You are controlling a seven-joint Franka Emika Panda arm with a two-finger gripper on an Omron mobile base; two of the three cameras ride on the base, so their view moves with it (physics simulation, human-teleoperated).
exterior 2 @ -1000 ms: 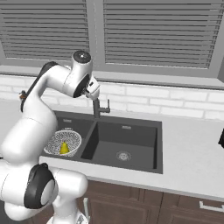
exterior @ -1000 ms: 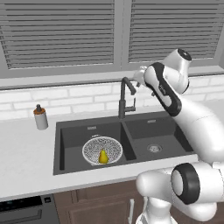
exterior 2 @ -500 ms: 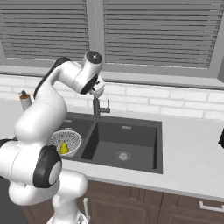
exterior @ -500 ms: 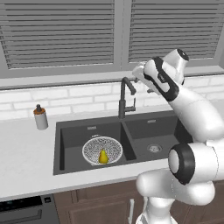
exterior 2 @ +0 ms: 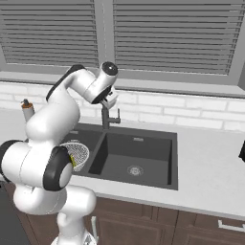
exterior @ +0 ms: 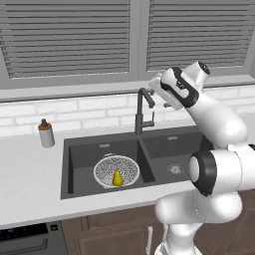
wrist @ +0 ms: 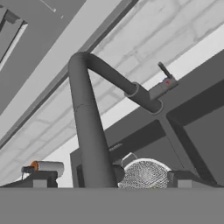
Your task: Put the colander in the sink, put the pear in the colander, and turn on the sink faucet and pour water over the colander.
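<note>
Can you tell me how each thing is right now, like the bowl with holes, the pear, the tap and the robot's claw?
colander: sitting in the left basin of the sink.
pear: upright inside the colander.
sink faucet: no water seen running; spout points toward the robot.
claw: up beside the top of the faucet; open or shut, I cannot tell.
soap bottle: standing upright on the counter, left of the sink.
</note>
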